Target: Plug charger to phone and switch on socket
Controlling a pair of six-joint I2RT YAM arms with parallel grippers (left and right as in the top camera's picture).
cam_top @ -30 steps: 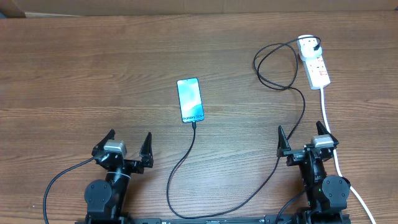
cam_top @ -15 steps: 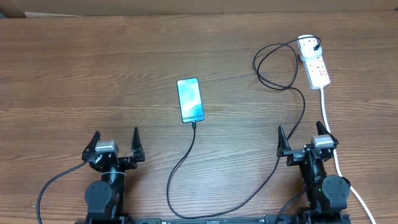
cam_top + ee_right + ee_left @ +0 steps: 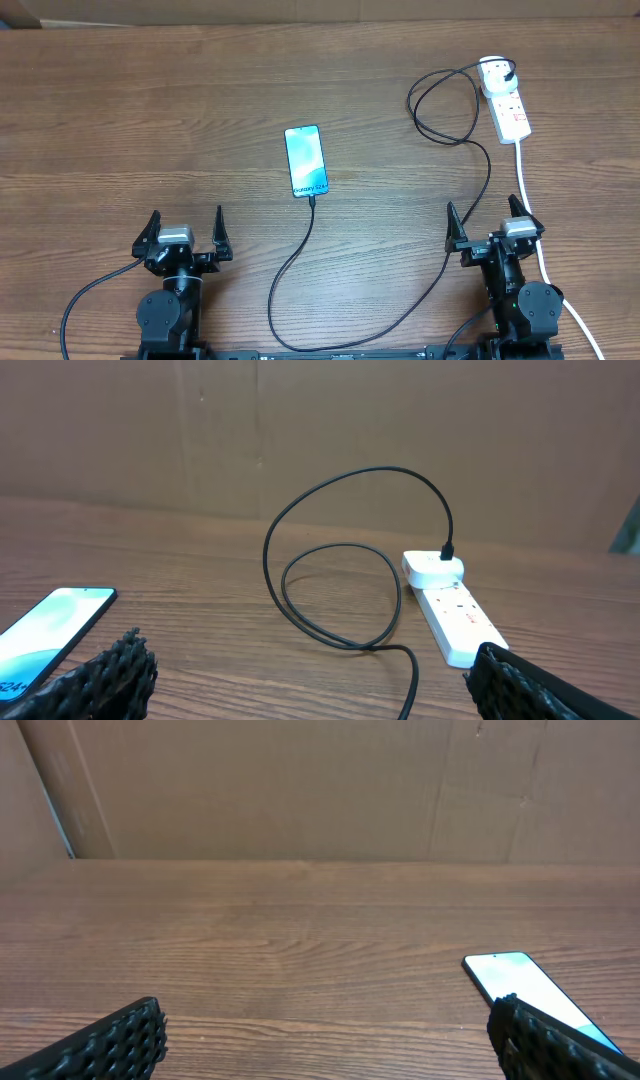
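The left end effector (image 3: 186,215) and right end effector (image 3: 482,208) are gaping wide, empty, at bottom. The charger (image 3: 300,250) is touching the phone (image 3: 306,160).

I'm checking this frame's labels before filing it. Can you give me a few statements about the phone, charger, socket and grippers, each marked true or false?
1. The phone has its screen lit. True.
2. The left gripper is shut on the cable of the charger. False: it is open, holds nothing and stands apart from the cable.
3. The charger's white plug sits in the far end of the socket. True.
4. The phone lies on top of the socket. False: it lies on the table, well to the socket's left.
5. The right gripper is open. True.
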